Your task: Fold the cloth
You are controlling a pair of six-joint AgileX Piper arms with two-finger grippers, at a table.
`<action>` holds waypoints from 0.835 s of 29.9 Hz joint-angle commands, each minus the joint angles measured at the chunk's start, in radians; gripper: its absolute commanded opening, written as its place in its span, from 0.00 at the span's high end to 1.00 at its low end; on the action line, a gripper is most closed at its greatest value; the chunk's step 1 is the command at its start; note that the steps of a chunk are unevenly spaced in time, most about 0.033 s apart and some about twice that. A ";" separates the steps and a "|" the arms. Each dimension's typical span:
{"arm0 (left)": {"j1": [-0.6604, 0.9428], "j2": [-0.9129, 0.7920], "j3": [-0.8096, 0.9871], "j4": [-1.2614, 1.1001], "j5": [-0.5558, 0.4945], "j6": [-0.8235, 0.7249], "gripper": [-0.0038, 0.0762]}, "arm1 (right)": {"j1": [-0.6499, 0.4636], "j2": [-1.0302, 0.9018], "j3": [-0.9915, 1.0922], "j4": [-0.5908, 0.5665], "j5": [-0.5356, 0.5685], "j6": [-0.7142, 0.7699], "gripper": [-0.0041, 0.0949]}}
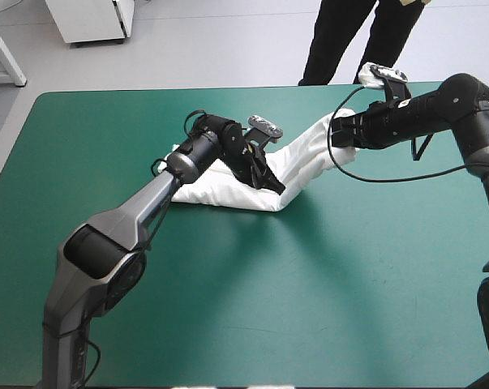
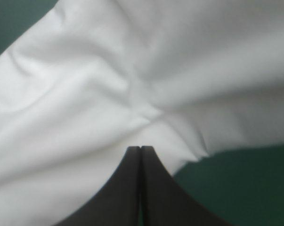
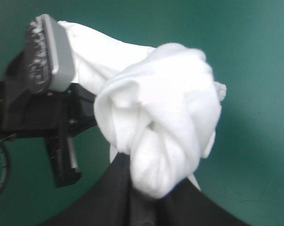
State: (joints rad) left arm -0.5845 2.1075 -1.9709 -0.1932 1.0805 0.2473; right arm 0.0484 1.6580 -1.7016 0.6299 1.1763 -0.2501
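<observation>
The white T-shirt (image 1: 220, 185) lies bunched near the middle of the table, and a band of it (image 1: 309, 146) rises toward the far right. My left gripper (image 1: 276, 187) hovers over the bundle's front corner. In the left wrist view the fingers (image 2: 141, 149) meet in one point, with creases of the T-shirt (image 2: 109, 94) pulling toward the tip. My right gripper (image 1: 342, 132) holds the raised end above the table. In the right wrist view a twisted wad of the T-shirt (image 3: 160, 122) fills the shut right gripper (image 3: 146, 190).
Teal-green cover (image 1: 309, 284) stretches wide in front of the T-shirt and to both sides. The table's far edge (image 1: 228, 89) runs close behind both grippers.
</observation>
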 commanded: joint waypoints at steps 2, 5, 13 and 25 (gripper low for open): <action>-0.002 -0.248 0.154 0.029 0.003 -0.011 0.98 | 0.001 -0.053 -0.037 0.054 -0.041 -0.015 0.97; 0.001 -0.399 0.337 0.085 0.002 -0.058 0.98 | 0.011 -0.053 -0.037 0.054 -0.056 -0.017 0.97; 0.081 -0.757 0.639 0.193 0.060 -0.314 0.98 | 0.135 -0.037 -0.040 0.051 -0.188 -0.022 0.97; 0.237 -0.964 0.657 0.316 0.206 -0.372 0.98 | 0.348 0.161 -0.208 0.054 -0.269 -0.007 0.97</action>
State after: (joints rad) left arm -0.3638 1.1836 -1.2920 0.1180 1.2473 -0.1130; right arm 0.3526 1.8257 -1.8152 0.6340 0.9537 -0.2588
